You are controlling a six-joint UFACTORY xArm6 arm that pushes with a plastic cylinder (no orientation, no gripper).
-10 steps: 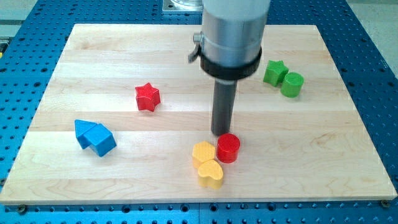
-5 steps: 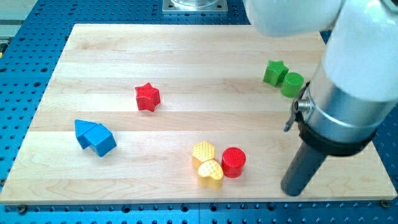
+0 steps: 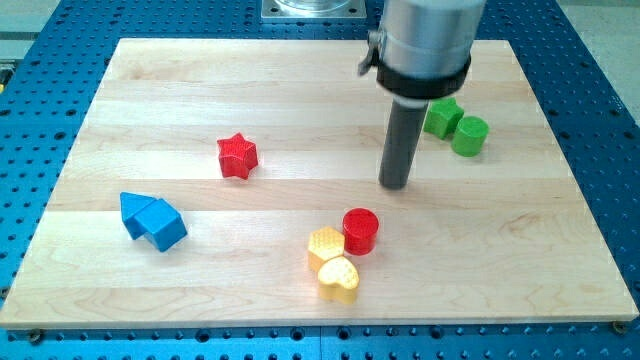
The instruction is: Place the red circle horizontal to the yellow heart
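Camera view: small red plastic circle (image 3: 360, 231) beside yellow plastic heart (image 3: 340, 278); light, rigid, slides easily. No claw; my tip (image 3: 395, 185) apart, holding nothing. Best pushed squarely mid-side.

— where's the red circle (image 3: 360, 230)?
— flat on its base, low on the board, up and to the view's right of the yellow heart (image 3: 340, 279).
— touching?
— close; contact unclear. heart lies flat.

A lab: wooden board (image 3: 200, 90) on blue perforated bench (image 3: 600, 150).
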